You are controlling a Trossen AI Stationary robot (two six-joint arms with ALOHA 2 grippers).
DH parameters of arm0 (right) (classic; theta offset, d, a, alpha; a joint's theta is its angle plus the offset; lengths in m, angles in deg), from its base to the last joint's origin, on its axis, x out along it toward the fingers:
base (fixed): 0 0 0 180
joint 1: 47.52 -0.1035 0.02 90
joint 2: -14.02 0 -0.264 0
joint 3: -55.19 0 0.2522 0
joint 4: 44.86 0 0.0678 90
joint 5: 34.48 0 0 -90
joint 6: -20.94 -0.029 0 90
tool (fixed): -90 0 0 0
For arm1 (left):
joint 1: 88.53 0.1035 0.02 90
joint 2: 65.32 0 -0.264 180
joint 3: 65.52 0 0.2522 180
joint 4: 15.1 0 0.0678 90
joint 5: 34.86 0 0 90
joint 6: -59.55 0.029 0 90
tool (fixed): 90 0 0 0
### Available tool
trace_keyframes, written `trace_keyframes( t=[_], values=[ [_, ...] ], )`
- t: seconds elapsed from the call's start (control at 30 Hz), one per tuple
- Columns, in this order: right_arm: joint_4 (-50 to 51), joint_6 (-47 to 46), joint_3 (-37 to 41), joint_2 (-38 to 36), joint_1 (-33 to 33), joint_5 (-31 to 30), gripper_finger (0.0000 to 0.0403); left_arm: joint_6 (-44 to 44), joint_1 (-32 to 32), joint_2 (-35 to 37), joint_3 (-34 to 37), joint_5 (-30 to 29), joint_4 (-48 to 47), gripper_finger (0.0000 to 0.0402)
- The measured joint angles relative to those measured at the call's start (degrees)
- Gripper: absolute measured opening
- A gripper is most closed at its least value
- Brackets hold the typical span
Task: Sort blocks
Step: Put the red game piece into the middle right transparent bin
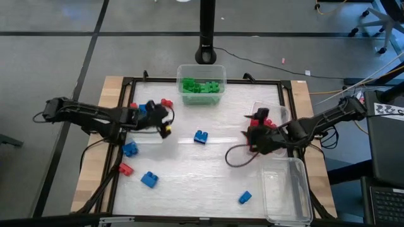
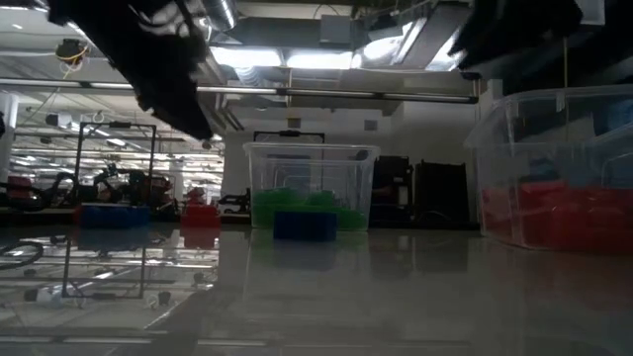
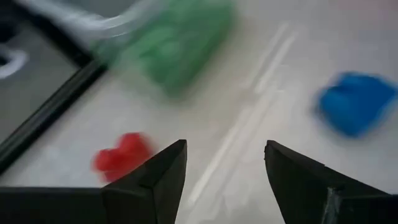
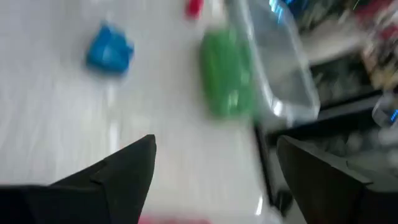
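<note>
Right pincer (image 1: 252, 133) gapes empty beside the tub of red blocks (image 1: 270, 122); left pincer (image 1: 165, 123) open, empty, near a red block (image 1: 166, 103)

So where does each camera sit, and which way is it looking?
High: overhead, straight down on the table; both arms show.
Low: table height, level toward the green tub; arms overhead.
Left wrist: past open left gripper at a red block.
Right wrist: past open right gripper.
All share the green tub.
</note>
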Motion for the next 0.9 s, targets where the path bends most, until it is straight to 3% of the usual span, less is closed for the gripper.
trace_keyframes(
  t=[0.1, 0.2, 0.33, 0.47, 0.63, 0.9],
  values=[
    [-9.76, 7.28, 1.77, 1.95, -2.04, -1.45, 0.0332, 3.26, 6.61, -1.07, 0.0, 1.1, -0.87, 0.0198],
    [-16.08, 11.37, 3.29, 4.47, -3.15, -1.46, 0.0332, 6.9, 13.09, -2.93, -0.02, 6.0, 0.39, 0.0196],
    [-19.42, 12.52, 3.52, 7.8, -3.04, -1.46, 0.0332, 13.62, 21.93, -6.22, -0.31, 15.6, 2.97, 0.0196],
    [-19.66, 12.72, 3.52, 10.35, -2.99, -1.44, 0.0332, 20.58, 29.33, -10.19, -2.62, 21.3, 2.07, 0.0196],
    [-19.6, 14.01, 3.52, 12.23, -3.06, -1.41, 0.0333, 31.81, 34.09, -15.02, -4.92, 23.0, 1.86, 0.0195],
    [-19.62, 14.01, 3.52, 12.25, -2.99, -1.4, 0.0333, 47.29, 36.2, -23.54, -5.53, 23.09, 2.44, 0.0195]
  ],
)
